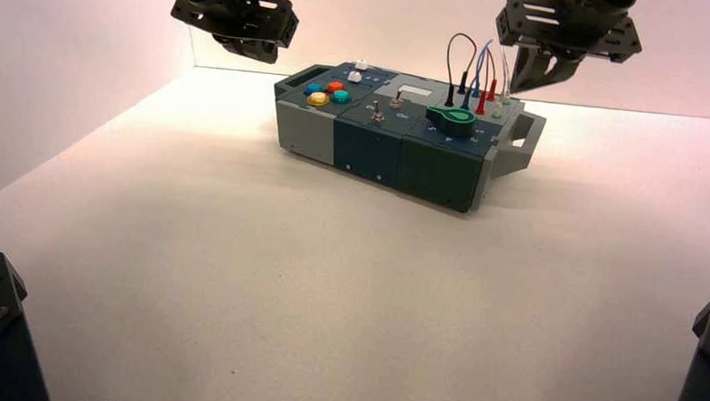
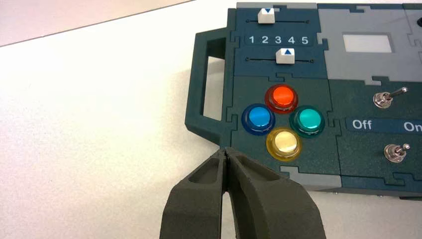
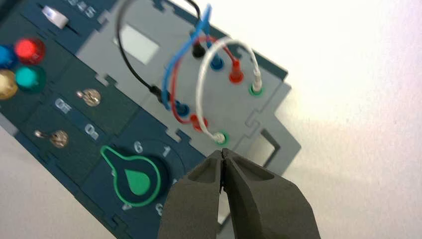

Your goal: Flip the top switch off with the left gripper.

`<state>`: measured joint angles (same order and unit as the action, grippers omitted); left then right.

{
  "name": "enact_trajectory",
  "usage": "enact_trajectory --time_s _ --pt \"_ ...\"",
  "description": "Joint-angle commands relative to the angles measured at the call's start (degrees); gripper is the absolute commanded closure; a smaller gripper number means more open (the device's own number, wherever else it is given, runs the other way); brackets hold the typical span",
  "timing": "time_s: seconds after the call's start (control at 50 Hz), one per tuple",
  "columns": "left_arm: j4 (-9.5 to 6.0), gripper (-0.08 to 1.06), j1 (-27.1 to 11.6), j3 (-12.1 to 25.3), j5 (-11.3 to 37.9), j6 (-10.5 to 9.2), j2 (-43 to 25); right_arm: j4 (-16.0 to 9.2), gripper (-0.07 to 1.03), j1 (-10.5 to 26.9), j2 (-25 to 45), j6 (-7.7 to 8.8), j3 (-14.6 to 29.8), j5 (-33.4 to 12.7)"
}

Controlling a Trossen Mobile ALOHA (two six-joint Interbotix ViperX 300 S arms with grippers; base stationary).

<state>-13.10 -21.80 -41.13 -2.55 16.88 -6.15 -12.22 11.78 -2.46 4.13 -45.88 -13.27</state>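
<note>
- The left tool (image 2: 225,149) hangs over the far part of the table (image 1: 239,277), just left of the box (image 1: 336,136); it is clenched, its fingertips together and holding nothing.
- The top switch (image 2: 390,96), a tiny silvery toggle, is the farther of two on the box's middle section, right of the coloured buttons; its lever leans towards "On", and the left tool is apart from it.
- The nearer toggle (image 2: 396,152) stands on the same dark section.
- The right tool (image 3: 222,152) is moving over the box's right end, near the wires (image 3: 200,84), clenched and empty.
- The red button (image 2: 283,95), blue button (image 2: 260,117), green button (image 2: 310,119) and yellow button (image 2: 285,142) cluster towards the box's left end.
- Beyond them sit two white sliders, the farther cap (image 2: 266,16) by "2", the nearer cap (image 2: 285,56) between "3" and "4".
- The green knob (image 3: 138,180) is on the near right part, nearer than the wires.
</note>
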Motion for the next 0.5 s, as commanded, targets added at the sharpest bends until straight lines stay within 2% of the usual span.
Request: enact_trajectory --time_s 0.02,0.5 --pt "0.09 1.0 -0.1 1.4 -0.4 0.26 0.8 0.1 0.99 -0.2 0.1 0.0 2.0 -1.1" --pt "0.09 1.0 -0.2 1.4 0.1 0.26 0.7 0.3 0.99 -1.2 4.8 0.09 4.6 -4.3"
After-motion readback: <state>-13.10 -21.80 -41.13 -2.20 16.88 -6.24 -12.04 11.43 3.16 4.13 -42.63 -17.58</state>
